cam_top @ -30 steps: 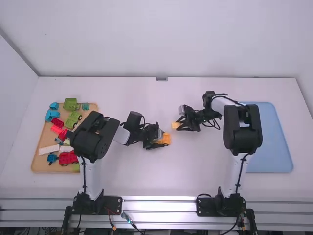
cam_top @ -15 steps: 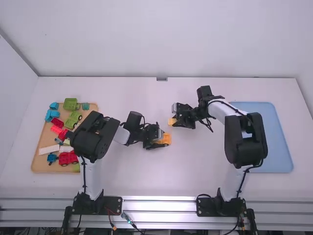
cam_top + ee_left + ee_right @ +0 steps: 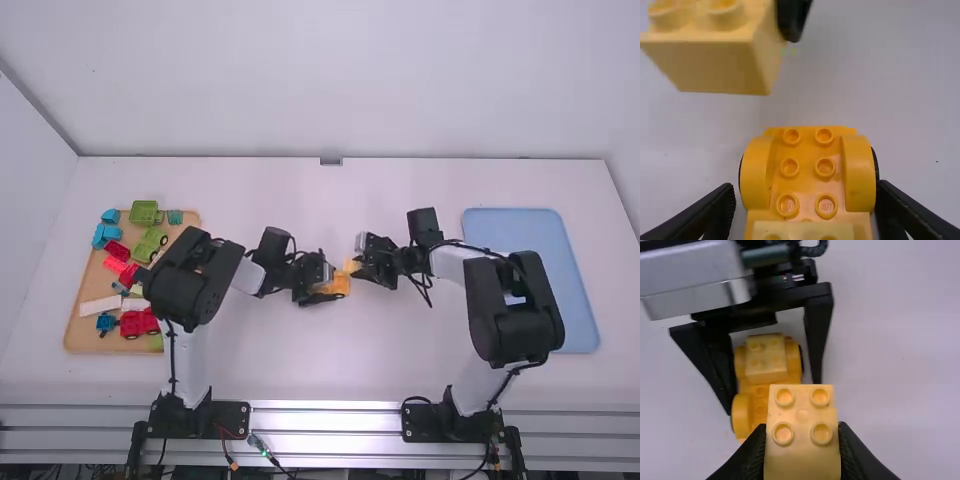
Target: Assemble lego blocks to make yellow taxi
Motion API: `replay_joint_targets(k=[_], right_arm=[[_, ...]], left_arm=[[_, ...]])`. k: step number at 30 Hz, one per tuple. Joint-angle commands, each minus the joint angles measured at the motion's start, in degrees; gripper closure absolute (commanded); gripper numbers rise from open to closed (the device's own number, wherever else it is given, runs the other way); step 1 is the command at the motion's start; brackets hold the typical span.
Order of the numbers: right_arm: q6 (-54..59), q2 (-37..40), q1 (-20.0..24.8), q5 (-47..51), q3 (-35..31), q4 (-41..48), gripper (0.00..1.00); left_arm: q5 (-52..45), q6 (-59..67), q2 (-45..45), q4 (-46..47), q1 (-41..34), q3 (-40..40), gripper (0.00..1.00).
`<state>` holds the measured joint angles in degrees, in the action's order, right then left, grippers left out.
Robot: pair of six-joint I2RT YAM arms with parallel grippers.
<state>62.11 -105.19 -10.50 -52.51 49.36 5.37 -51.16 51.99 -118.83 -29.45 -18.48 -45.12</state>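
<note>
White tabletop [image 3: 300,350] runs back to a pale wall [image 3: 350,90]. Near its middle sits the yellow car base [image 3: 807,177], between the fingers of the left gripper [image 3: 328,289], which close on it from both sides. In the high view those fingers hide much of the base; its wheels are mostly tucked under the fenders. A pale block [image 3: 765,357] is set on its studs, cut off by the edge of the left wrist view.

Just beside and above the base, apart from it, hangs a yellow block [image 3: 802,415], pinched in the fingers of the right gripper [image 3: 361,269]. Its underside is hidden, and in the left wrist view it is blurred and partly cut off. In the right wrist view it covers part of the base.

Farther out, on the left, lies a wooden tray [image 3: 85,287] with green [image 3: 145,212], blue [image 3: 105,233], red [image 3: 135,322] and white pieces [image 3: 100,306], some hidden behind the left arm [image 3: 190,285]. Well apart on the right is a blue tray [image 3: 562,270], partly covered by the right arm [image 3: 500,320].
</note>
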Motion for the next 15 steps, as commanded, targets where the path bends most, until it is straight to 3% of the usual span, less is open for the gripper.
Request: replay_joint_targets(k=[1, 8, 15], right_arm=[[1.57, 0.22, -0.07, -3.17, 0.15, 0.76, 0.93], [2.43, 0.17, -3.13, -2.54, 0.11, 0.83, 0.99], [-1.92, -0.42, -4.63, -1.29, 0.11, -2.54, 0.99]], left_arm=[[-1.29, -0.07, -0.76, 0.07, 1.95, -0.68, 0.22], [-11.74, 0.24, -0.76, 0.7, 7.91, -0.57, 0.16], [-6.84, 0.66, -0.76, 1.77, 5.55, -0.79, 0.14]])
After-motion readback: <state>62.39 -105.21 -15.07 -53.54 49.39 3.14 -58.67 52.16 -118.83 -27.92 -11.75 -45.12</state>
